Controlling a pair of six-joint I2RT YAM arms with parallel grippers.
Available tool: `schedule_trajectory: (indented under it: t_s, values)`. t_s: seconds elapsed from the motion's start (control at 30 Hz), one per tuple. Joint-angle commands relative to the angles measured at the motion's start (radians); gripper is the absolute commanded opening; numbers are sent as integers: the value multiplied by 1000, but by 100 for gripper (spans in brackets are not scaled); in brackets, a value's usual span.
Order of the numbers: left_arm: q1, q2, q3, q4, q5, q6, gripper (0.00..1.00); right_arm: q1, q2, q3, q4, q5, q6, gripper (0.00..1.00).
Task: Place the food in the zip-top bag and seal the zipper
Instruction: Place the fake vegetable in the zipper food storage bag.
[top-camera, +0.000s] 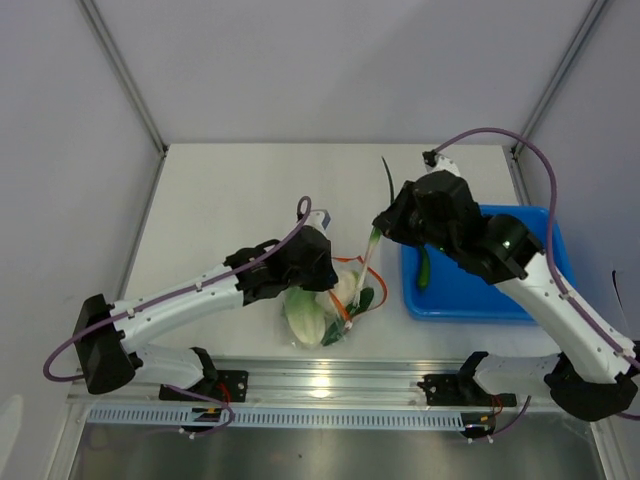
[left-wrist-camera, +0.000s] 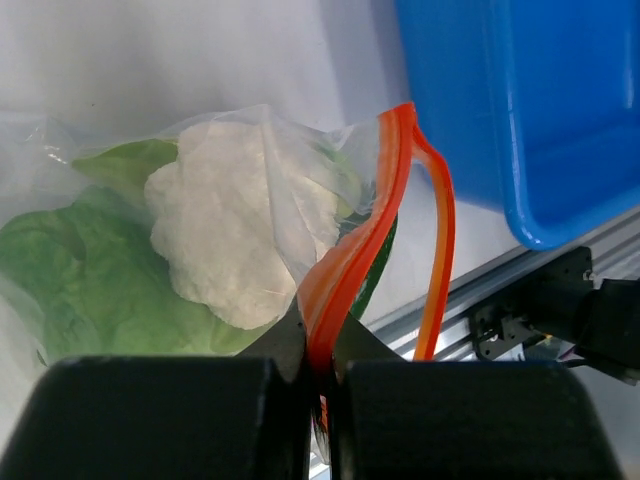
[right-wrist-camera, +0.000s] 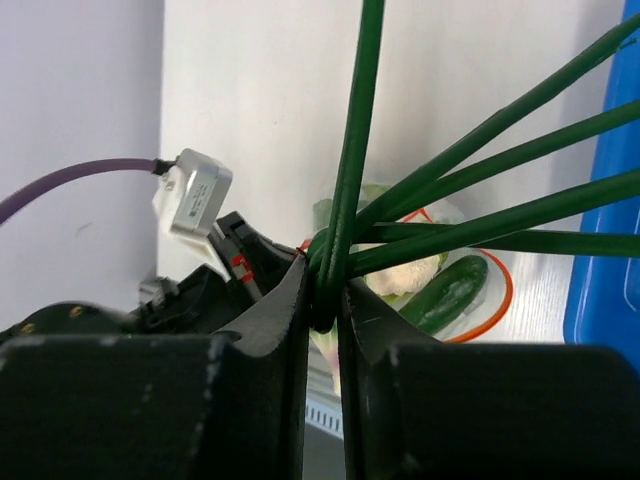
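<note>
Notes left pincer clamped on the zipper at the zip-top bag mouth. Finds right pincer clamped on a green onion above that mouth. Locates bag on bench, near blue bin, leafy greens inside.

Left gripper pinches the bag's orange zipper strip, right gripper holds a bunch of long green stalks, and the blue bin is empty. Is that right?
Not quite: the blue bin is not empty; the top view shows a dark green piece lying in it. The rest stands: the left gripper pinches the zipper strip and the right gripper holds the long green stalks.
</note>
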Motion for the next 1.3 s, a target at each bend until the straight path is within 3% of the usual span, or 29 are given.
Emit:
schedule_trajectory:
  t_s: [0.0,0.1,0.3,0.47,0.63,0.77,1.0,1.27]
  values:
    - [16,-26,26,121,51,-26,0,73,70,-1,60,214,22,0]
    - [25,-11,71,108,82,-34,0,117,105,-59,135,327,18,0]
    - [46,-14,95,100,125,-47,1,124,122,-217,258,360,45,0]
    - [63,-40,88,105,119,-60,1,131,97,-298,250,250,109,0]
    - [69,-6,95,118,123,-61,0,257,56,-351,216,228,125,0]
    - [71,0,66,197,156,-52,1,300,39,-383,190,149,140,0]
    - [75,0,78,180,171,-32,0,334,-35,-441,134,83,125,0]
    - [78,-34,75,175,232,-67,1,285,-38,-599,353,-146,15,0]
